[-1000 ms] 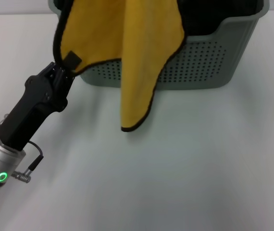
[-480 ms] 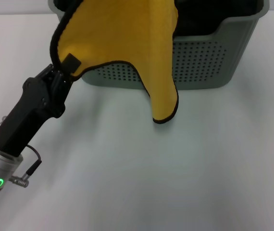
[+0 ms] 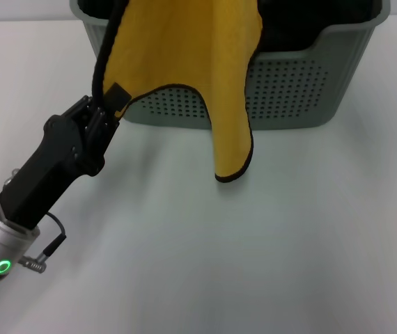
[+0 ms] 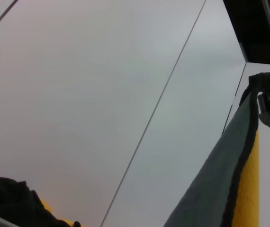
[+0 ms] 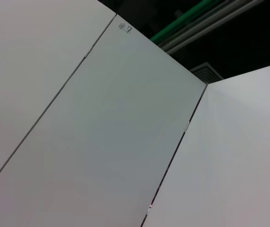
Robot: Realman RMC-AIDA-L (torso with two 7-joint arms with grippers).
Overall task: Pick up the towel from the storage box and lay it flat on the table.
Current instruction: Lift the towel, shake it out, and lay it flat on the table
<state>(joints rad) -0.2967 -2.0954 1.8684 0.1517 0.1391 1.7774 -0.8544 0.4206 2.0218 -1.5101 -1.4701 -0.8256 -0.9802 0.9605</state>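
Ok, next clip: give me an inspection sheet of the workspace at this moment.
Surface: white table, bare in front of the box.
Job's things: towel, yellow face to the camera, hangs above the table in front of the storage box; its top is out of frame, its low corner is near the table and contact cannot be judged.
Clutter: something dark inside the box.
Grippers: left gripper part open, still closing at the towel's black edging by the box's left corner; right gripper not in view.
Cables: short black cable at the left wrist.
Surroundings: the wrist views show white panels and a dark ceiling.
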